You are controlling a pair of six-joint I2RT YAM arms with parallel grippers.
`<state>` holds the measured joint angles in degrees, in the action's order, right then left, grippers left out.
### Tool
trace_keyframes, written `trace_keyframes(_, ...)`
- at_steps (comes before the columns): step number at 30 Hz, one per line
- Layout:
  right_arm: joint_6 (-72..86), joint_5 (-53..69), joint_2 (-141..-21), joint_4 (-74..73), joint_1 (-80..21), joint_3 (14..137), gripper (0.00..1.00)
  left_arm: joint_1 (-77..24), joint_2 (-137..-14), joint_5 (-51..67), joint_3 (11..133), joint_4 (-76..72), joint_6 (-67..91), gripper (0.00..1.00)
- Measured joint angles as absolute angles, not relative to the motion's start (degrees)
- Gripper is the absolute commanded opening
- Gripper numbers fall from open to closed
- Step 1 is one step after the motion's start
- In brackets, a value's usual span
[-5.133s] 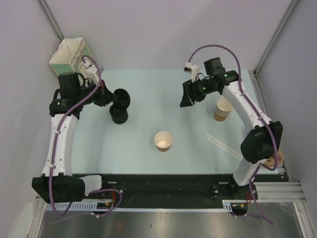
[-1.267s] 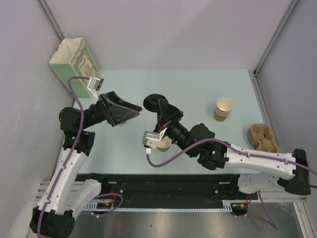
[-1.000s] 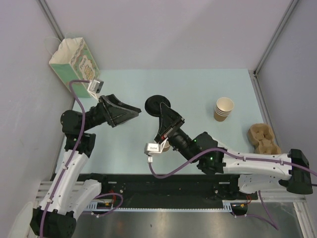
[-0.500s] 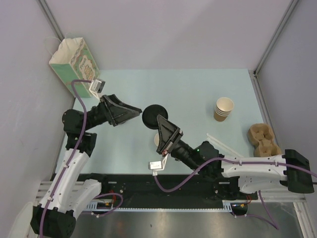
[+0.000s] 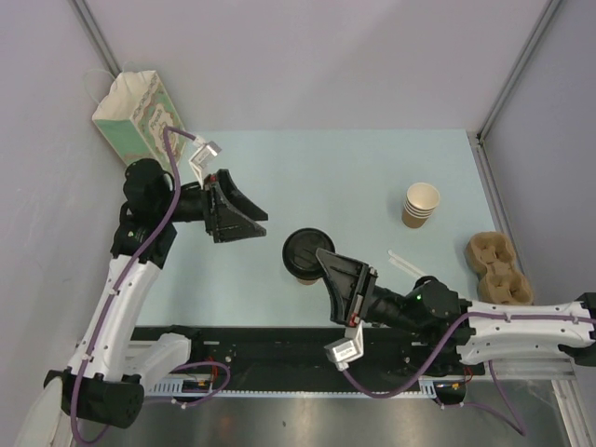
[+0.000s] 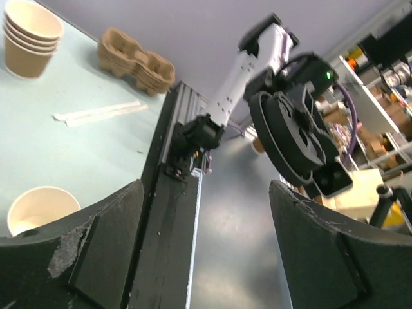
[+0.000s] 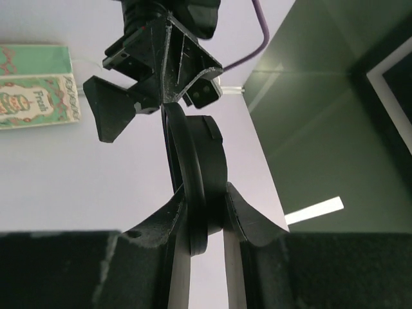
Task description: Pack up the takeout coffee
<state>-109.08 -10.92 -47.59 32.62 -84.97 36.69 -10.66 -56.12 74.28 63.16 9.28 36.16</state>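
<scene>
My right gripper pinches one round black plastic lid by its rim, fingers nearly closed on it. It hangs over the one small tan kraft paper cup, which stands lidless mid-table by the near edge. My left gripper is spread wide, holding nothing. One stack of lidless tan cups, four rims counted, and one brown pulp carrier sit by the right edge of the pale green table. Two white strips lie near them. One cream-and-green paper bag at the far left corner reads "Fresh". Half a second ago the lid hung farther from the near edge, close to my left fingers
</scene>
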Motion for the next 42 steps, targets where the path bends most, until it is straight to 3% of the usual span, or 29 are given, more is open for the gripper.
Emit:
trace_keyframes(6,-108.68,-5.76,-43.2,21.96,-85.43,36.4,0.0,-11.49,-56.03,78.3,63.24,14.41,32.75,0.86)
trace_keyframes(21,-109.21,3.84,-42.59,10.59,-86.46,35.66,0.03,-25.58,-54.63,77.1,55.61,17.47,32.51,0.84)
trace_keyframes(31,-109.06,6.83,-43.11,8.47,-87.02,35.64,0.04,-35.16,-56.42,77.19,53.78,19.44,31.46,0.69)
trace_keyframes(38,-109.06,8.47,-43.07,6.96,-87.46,35.64,0.04,-38.57,-58.37,77.41,53.78,20.36,30.79,0.47)
trace_keyframes(42,-109.08,8.47,-43.13,6.94,-87.53,35.64,0.05,-40.01,-59.61,78.26,53.78,20.32,30.55,0.41)
